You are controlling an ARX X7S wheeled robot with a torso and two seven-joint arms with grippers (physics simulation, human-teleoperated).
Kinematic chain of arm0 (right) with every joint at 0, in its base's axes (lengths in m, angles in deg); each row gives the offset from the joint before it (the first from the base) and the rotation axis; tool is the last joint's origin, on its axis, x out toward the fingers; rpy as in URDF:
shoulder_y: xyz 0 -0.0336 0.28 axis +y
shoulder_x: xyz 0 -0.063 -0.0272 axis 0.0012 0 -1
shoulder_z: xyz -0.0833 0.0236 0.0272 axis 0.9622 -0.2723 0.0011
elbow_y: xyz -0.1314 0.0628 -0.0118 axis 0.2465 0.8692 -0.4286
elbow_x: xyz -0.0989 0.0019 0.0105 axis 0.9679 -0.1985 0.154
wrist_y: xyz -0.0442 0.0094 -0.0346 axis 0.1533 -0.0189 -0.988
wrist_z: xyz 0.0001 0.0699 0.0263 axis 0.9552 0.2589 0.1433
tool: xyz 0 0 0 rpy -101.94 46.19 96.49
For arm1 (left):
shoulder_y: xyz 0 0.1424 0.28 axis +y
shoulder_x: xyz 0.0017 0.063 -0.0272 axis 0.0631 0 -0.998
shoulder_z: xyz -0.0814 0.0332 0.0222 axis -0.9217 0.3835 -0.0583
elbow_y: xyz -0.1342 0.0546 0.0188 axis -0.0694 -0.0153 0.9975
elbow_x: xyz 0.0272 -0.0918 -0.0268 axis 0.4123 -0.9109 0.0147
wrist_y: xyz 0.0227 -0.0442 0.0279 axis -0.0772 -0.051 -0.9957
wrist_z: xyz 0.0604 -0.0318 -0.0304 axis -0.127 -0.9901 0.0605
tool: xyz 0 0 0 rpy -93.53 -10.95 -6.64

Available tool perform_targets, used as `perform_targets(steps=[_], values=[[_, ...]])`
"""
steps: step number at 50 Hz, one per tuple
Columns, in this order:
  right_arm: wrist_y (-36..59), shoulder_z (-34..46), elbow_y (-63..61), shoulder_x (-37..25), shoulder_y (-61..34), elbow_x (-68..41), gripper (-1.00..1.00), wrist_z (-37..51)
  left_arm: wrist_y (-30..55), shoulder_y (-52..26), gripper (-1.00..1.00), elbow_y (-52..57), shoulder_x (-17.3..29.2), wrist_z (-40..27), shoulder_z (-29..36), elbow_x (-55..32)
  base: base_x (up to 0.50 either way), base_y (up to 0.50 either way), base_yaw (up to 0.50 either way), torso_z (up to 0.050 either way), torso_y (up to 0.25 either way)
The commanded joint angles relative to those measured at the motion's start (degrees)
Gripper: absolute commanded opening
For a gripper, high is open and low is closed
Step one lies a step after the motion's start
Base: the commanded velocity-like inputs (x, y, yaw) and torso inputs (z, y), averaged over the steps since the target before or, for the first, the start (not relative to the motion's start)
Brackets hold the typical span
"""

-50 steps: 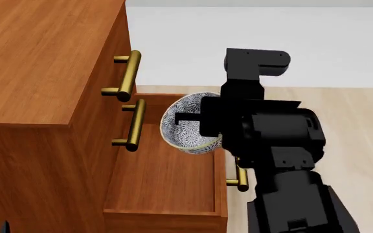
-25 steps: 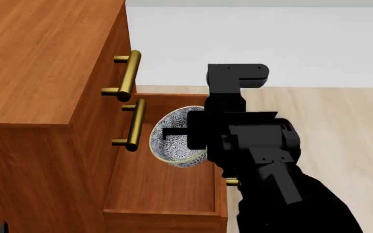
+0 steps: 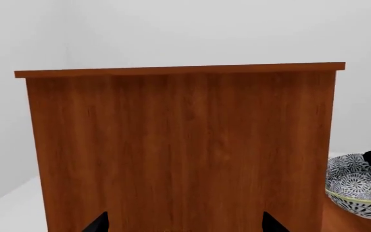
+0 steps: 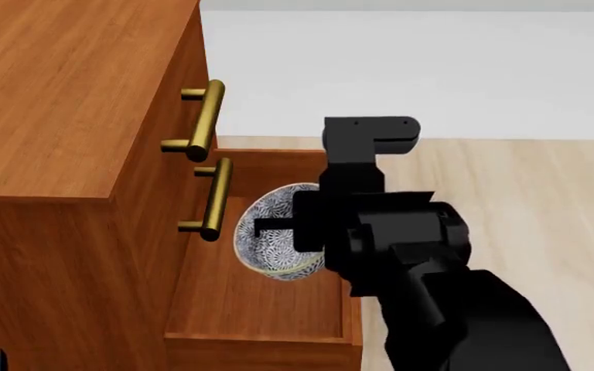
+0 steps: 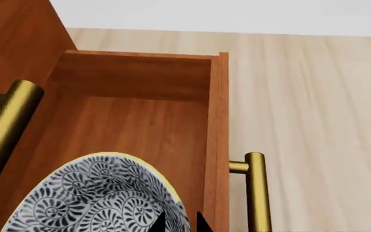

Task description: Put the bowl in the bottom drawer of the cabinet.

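Note:
The blue-and-white patterned bowl hangs tilted over the open bottom drawer of the reddish-brown cabinet. My right gripper is shut on its rim. In the right wrist view the bowl fills the near corner, and the right gripper pinches its pale rim above the drawer's wooden floor. The left gripper is open and empty, facing the cabinet's side panel. The bowl shows past that panel's edge.
Brass bar handles of the two upper drawers jut out just left of the bowl. The bottom drawer's own handle sits on its front, toward pale wooden flooring. A white wall stands behind.
The right arm has carried the bowl left and down, from beside the drawer's front board to over the drawer floor, closer to the cabinet face.

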Motion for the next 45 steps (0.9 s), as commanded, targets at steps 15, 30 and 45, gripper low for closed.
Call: perform_targets(steps=[15, 30, 45], values=[[-2.15, 9.30, -2.18, 0.04, 0.08, -9.72, -1.00, 0.06, -0.50, 0.03, 1.00, -0.43, 0.27, -0.03, -0.08, -0.67, 0.00, 0.00, 0.00, 0.000, 0.001], [-2.06, 9.03, -4.06, 0.04, 1.20, -9.78, -1.00, 0.63, -1.21, 0.03, 1.00, -1.24, 0.48, 0.19, -0.44, -1.35, 0.00, 0.00, 0.00, 0.000, 0.000], [-2.38, 9.05, -4.22, 0.04, 2.58, -11.02, -1.00, -0.12, -1.57, 0.12, 1.00, -1.59, 0.67, 0.17, -0.62, -1.73, 0.00, 0.00, 0.00, 0.000, 0.000]])
